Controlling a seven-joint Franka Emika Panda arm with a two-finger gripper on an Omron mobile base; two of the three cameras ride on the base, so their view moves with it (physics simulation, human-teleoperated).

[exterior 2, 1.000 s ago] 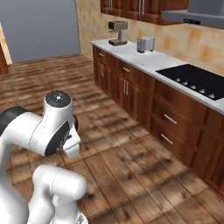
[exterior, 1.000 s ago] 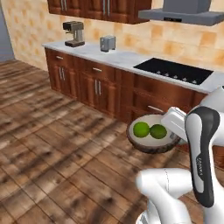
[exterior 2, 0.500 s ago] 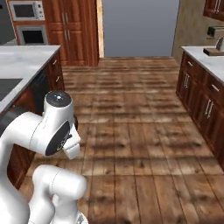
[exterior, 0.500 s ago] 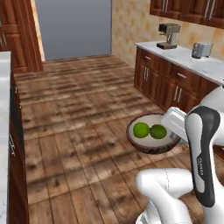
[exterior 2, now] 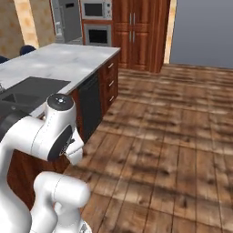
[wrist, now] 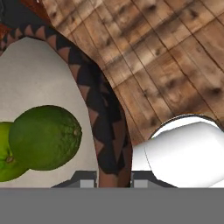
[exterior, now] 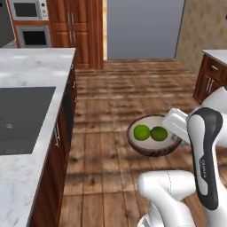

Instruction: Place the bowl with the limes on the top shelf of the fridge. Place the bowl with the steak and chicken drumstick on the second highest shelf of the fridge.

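Observation:
The bowl with the limes, dark brown outside and pale inside, hangs above the wooden floor with two green limes in it. My gripper is shut on the bowl's right rim. In the hand view the patterned rim runs down between my fingertips, with a lime just left of it. The fridge, grey metal, stands far off beside the wall ovens; its shelves cannot be made out. The bowl with the steak and chicken drumstick is out of view.
A marble island counter with a dark sink runs along the left, also in the right base view. Wall ovens and tall wooden cabinets stand behind. Another counter corner is at right. Open wooden floor lies ahead.
The whole scene has swung as the base turned: the stove wall left the views, and the island and ovens came in. The bowl stays held in the same pose.

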